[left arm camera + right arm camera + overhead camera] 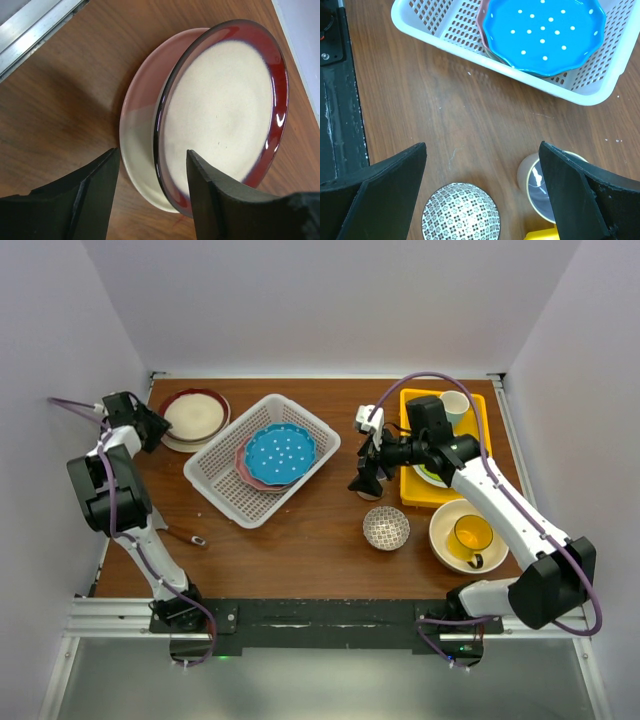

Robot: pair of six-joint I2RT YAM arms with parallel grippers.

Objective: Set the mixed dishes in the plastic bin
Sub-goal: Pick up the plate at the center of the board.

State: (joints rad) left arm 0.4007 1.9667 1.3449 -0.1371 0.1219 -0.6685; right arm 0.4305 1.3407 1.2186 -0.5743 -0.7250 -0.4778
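Stretched to the far corner, my left gripper (153, 151) is spread round the red plate (225, 110); my open right gripper (482, 147) hides a mug (536, 181) from above

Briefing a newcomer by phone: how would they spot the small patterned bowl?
From the white bin, look toward the near right. The small bowl sits alone, left of the cream bowl holding a yellow mug. Only it has a fine dark-and-white pattern.

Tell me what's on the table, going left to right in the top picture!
red-rimmed plate → bin → patterned bowl → cream bowl
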